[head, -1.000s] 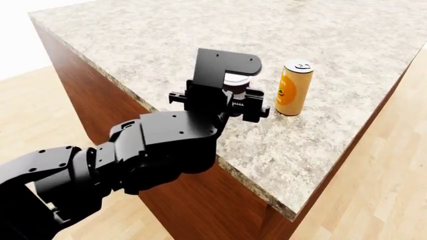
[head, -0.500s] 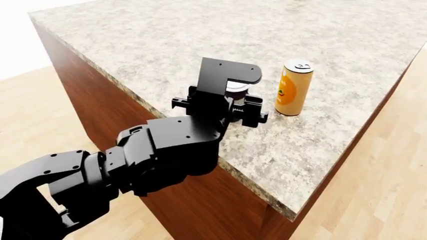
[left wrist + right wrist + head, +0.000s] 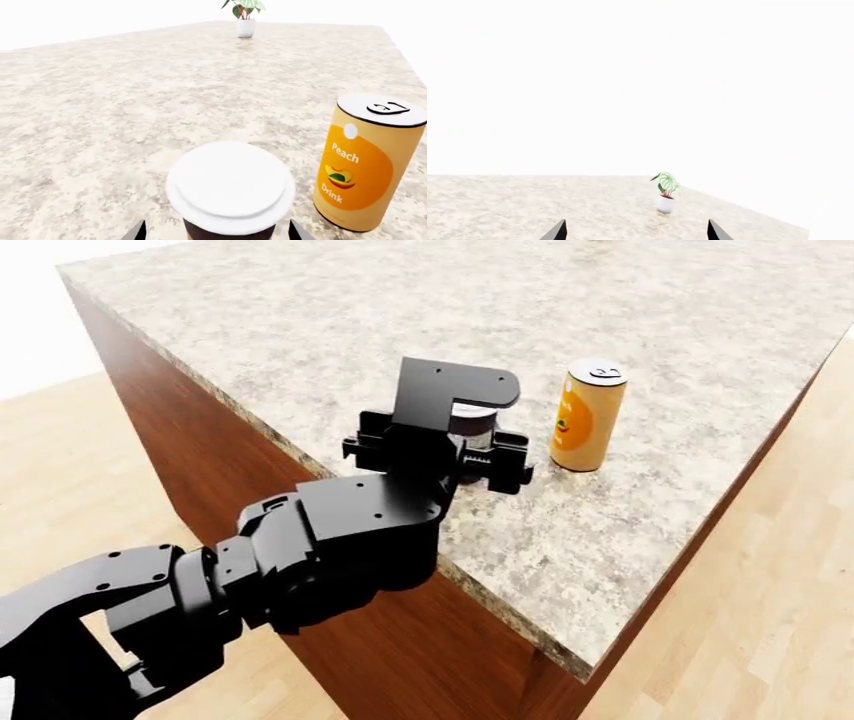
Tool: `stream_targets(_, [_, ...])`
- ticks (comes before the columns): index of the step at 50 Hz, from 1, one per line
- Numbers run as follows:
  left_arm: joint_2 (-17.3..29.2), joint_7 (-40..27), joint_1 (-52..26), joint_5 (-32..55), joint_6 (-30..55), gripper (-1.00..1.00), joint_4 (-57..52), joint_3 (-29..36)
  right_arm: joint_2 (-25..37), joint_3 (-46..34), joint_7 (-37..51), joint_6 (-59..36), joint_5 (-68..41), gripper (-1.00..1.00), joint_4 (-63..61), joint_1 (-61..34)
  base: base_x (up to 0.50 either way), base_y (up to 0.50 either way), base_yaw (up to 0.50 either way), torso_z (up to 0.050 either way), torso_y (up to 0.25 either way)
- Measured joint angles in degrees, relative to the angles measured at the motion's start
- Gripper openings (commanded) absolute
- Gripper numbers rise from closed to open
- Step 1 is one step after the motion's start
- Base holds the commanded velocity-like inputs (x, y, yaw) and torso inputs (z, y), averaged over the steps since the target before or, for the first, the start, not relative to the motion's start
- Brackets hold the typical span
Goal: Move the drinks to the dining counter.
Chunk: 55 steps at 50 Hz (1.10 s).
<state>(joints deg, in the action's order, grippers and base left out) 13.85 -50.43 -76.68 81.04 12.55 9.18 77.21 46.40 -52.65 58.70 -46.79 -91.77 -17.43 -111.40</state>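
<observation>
Speckled granite of the dining counter (image 3: 307, 330) is seen under everything; the left gripper (image 3: 213, 231) is spread wide with its jaws on either side of the paper cup (image 3: 230, 187), not touching, and the can (image 3: 365, 161) is stood just beside; backing away is likely called for next

Light is bright, even and diffuse, with no clear source. The background blows out to pure white, filling most of the right wrist view. Shadows are faint: a soft dark patch under the can (image 3: 368, 165) on the granite counter (image 3: 100, 125) (barely visible). All 3 renders are sharp, without blur, glare or edge distortion.
</observation>
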Motion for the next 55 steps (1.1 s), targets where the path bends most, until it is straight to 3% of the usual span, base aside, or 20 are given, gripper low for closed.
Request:
stream_targets(18, [0.7,-0.2,-0.1,0.2,-0.1,1.00,-1.7,-0.3,-0.2,0.2,0.0,-0.1,0.1,1.00,0.0,0.0,0.00,0.00,0.00,0.000,0.000])
stream_targets(40, [4.4,-3.0,-7.8,2.5,0.7,1.00,-18.1,-5.1,-0.4,0.5,0.1,-0.4,-0.1,1.00,-0.2,-0.2,0.00,0.00,0.00,0.000,0.000])
stream_targets(47, [7.3,-6.2,-12.3,5.2,1.2,1.00,-23.3,-8.7,-0.6,0.6,0.5,-0.8,-0.3,1.00,-0.3,-0.7,0.00,0.00,0.00,0.000,0.000])
stream_targets(55, [13.7,-12.2,-19.7,10.4,3.3,1.00,-29.7,-13.7,-1.3,0.9,1.0,0.1,-0.4,1.00,0.1,-0.3,0.07,-0.07,-0.22,0.000,0.000])
